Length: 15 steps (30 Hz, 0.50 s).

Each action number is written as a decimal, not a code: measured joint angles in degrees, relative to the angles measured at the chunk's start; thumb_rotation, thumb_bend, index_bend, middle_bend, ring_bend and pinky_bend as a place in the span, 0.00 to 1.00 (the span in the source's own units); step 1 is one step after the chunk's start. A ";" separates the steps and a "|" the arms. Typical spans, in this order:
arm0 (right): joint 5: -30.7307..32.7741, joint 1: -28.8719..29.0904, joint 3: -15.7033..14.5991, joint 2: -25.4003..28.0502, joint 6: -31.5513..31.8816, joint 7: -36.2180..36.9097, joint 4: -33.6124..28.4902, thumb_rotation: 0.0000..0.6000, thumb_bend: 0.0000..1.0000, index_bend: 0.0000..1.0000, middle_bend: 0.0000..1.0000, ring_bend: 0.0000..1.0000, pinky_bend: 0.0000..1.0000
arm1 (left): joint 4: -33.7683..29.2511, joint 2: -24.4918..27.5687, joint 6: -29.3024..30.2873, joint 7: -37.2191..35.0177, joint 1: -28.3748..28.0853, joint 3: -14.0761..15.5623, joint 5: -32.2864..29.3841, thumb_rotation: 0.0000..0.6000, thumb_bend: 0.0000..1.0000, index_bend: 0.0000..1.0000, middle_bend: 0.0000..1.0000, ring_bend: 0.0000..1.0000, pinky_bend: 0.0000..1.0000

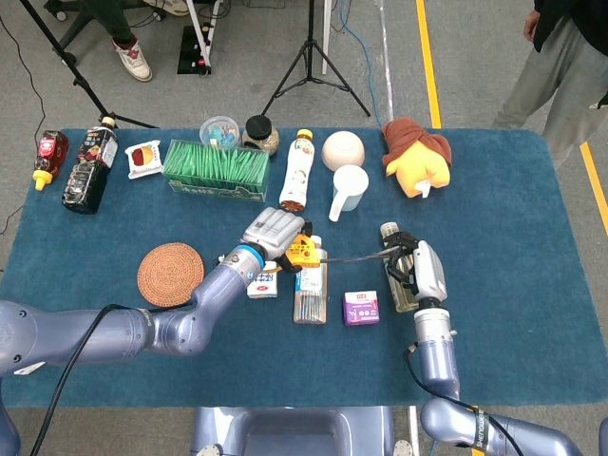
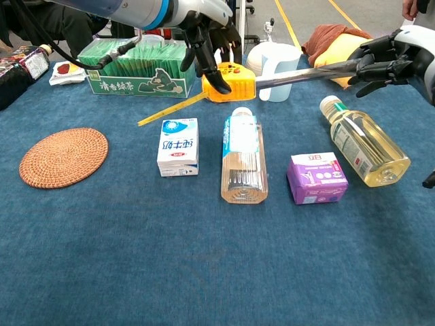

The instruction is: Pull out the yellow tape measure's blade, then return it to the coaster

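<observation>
My left hand [image 1: 271, 233] [image 2: 206, 42] grips the yellow tape measure [image 1: 303, 253] [image 2: 230, 81] from above, holding it off the table over the clear bottle. Its silvery blade [image 1: 356, 256] [image 2: 306, 73] runs out to the right, and my right hand [image 1: 419, 267] [image 2: 392, 57] pinches the far end above the oil bottle. A thin yellow strip [image 2: 170, 111] trails down-left from the case. The round woven coaster [image 1: 171, 274] [image 2: 63, 157] lies bare on the blue cloth, well left of both hands.
Under the blade lie a small milk carton [image 2: 179, 147], a clear bottle [image 2: 243, 157], a purple box [image 2: 316, 178] and an oil bottle [image 2: 363, 146]. Behind stand a green tea box [image 2: 139, 71] and a white cup [image 2: 272, 62]. Sauce bottles sit at the far left.
</observation>
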 measured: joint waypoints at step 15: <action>0.51 -2.03 1.05 2.00 0.80 2.11 0.96 1.00 0.79 0.61 0.37 0.35 0.35 | -2.69 4.16 0.06 -1.54 3.90 1.99 3.75 0.97 0.39 0.54 0.50 0.51 0.59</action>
